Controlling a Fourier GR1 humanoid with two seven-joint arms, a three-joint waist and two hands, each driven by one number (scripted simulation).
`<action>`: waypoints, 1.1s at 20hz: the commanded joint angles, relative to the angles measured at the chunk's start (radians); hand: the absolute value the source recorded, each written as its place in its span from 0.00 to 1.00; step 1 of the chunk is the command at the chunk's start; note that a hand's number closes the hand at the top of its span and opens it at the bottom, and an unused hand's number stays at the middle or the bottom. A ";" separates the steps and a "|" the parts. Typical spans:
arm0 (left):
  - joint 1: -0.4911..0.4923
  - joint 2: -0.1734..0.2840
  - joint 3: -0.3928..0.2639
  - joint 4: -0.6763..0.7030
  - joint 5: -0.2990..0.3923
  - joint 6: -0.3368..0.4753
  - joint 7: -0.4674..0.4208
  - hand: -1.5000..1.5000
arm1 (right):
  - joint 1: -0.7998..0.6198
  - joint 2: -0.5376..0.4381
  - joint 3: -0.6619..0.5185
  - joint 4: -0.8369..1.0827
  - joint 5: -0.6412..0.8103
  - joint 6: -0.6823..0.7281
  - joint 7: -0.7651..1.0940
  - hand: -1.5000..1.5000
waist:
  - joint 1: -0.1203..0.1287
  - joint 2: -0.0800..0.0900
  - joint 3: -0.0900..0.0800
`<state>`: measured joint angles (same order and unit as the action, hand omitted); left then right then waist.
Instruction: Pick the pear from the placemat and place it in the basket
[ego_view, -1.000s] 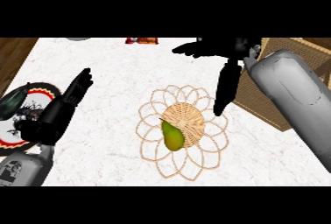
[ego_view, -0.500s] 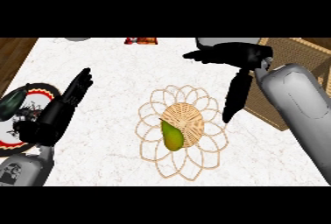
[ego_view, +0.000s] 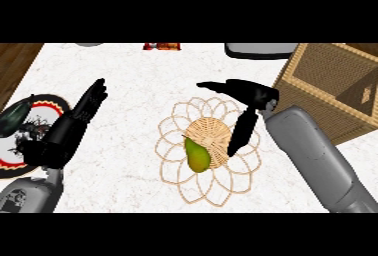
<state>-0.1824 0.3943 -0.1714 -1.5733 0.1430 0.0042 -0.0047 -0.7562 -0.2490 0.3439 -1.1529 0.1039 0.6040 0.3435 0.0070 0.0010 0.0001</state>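
A green pear (ego_view: 196, 156) lies on its side on the woven placemat (ego_view: 209, 150), a round mat with a tight tan centre and a ring of open looped petals. The pear rests at the left lower edge of the tight centre, partly over the loops. Its long axis runs nearly straight up and down the head view, tilted slightly: the narrow stem end points toward the far side of the counter (ego_view: 133, 75) and a little left, and the broad, rounded end points toward the robot.

The right robot hand (ego_view: 247, 100) hangs over the right part of the placemat, spread wide and holding nothing. Its thumb reaches straight down the view to a spot just beside the pear's right side, while the fingers jut out to the left at the far edge of the mat. Whether the fingertips touch the mat cannot be told.

The left robot hand (ego_view: 74, 125) shows at the left of the view, fingers straight and together, resting well apart from the placemat. Beside it sits a plate (ego_view: 44, 107) with a red and white patterned rim, holding a dark object.

The wicker basket (ego_view: 325, 70) stands at the right far corner of the white marbled counter, past the right forearm.
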 joint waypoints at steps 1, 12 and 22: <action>-0.001 -0.052 -0.019 0.014 -0.040 -0.001 -0.005 0.50 | 0.020 0.025 0.005 0.099 0.129 -0.059 -0.164 0.00 | 0.002 0.002 0.000; 0.044 -0.032 0.101 -0.017 -0.047 -0.100 -0.007 0.50 | 0.065 0.144 -0.021 0.181 0.278 -0.133 -0.266 0.00 | 0.002 0.000 0.000; -0.045 -0.118 0.126 0.027 -0.101 -0.104 0.040 0.50 | 0.120 0.169 -0.077 -0.026 0.276 0.004 -0.122 0.00 | -0.007 -0.001 0.000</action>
<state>-0.1745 0.3023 -0.0602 -1.5615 0.0545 -0.0983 0.0041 -0.6457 -0.0869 0.2801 -1.1395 0.3620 0.5737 0.1860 0.0015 -0.0003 -0.0001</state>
